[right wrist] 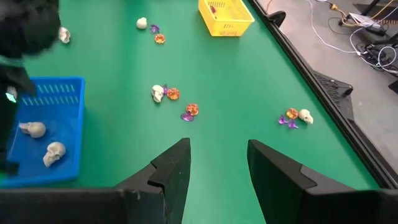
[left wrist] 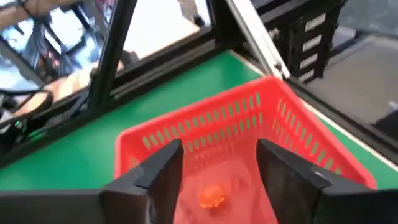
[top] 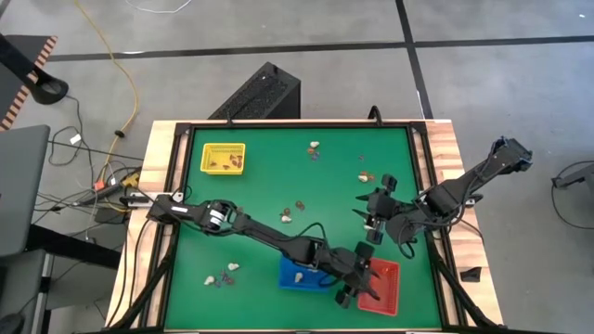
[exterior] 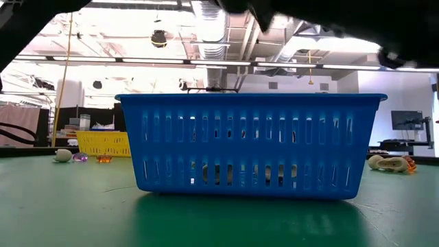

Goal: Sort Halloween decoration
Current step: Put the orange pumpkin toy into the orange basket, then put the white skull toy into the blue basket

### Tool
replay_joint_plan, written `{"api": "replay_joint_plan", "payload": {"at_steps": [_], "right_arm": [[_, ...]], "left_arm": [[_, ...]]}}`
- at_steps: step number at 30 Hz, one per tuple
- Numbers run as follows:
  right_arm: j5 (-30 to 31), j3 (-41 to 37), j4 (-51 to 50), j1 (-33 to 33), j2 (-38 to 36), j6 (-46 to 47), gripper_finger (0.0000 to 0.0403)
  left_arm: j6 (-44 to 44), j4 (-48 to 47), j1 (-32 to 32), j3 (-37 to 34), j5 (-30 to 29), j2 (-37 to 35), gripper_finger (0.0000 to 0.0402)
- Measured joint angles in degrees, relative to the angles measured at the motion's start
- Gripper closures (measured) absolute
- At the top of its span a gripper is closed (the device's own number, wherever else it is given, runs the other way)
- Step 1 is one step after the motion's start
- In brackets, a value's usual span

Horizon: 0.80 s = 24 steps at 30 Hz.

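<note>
The Halloween decoration is tiny trinkets scattered over the green mat: whitish skulls, purple pieces and orange pieces [right wrist: 173, 94]. Small groups lie at the far middle [top: 315, 148], the far right [top: 364, 175], the centre [top: 293, 211] and the near left [top: 223, 276]. My left gripper [left wrist: 221, 154] is open over the red tray [left wrist: 292, 124] at the near right. An orange trinket [left wrist: 211, 197] lies on the tray's floor below the gap between the fingers, clear of both. My right gripper [right wrist: 219, 149] hangs open above the mat on the right, with nothing between its fingers.
A blue tray [top: 295, 275] stands just left of the red tray and holds two whitish skulls [right wrist: 32, 129]. A yellow tray [top: 224, 158] with some pieces sits at the far left. A black frame rail [top: 422, 176] borders the mat. The left arm stretches across the near half.
</note>
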Motion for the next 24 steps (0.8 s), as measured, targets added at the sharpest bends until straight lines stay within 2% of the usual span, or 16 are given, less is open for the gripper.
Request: {"api": "replay_joint_plan", "payload": {"at_steps": [3,5,7,11,14,17,19,24], "right_arm": [[0.1,0.0,-0.2,0.0,0.0,0.0,0.0214],[0.3,0.0,-0.6,0.0,0.0,0.0,0.0214],[0.4,0.0,-0.6,0.0,0.3,0.0,0.0214],[0.6,0.0,-1.0,-0.1,2.4,0.2,0.0214],[0.6,0.0,-1.0,-0.6,5.0,0.2,0.0214],[0.4,0.0,-0.9,-1.8,8.2,0.2,0.0214],[-0.4,0.0,-0.8,-2.8,10.0,0.2,0.0214],[-8.3,0.0,-2.5,-4.2,12.2,2.9,0.0214]], "left_arm": [[2.4,-10.4,-0.4,0.0,-0.8,-4.5,0.0185],[3.9,-17.2,-1.1,0.0,-3.7,-8.4,0.0181],[4.4,-24.8,-2.0,0.1,-9.4,-12.3,0.018],[3.8,-46.1,-3.3,-0.2,-23.0,-19.5,0.018],[0.4,-56.9,-2.4,-5.1,-30.6,-25.7,0.018],[-4.8,-57.5,0.3,-16.4,-33.4,-34.7,0.018],[-7.7,-53.8,2.0,-26.2,-33.6,-42.1,0.018],[-10.5,-27.4,3.4,-51.7,-33.1,-62.0,0.018]]}}
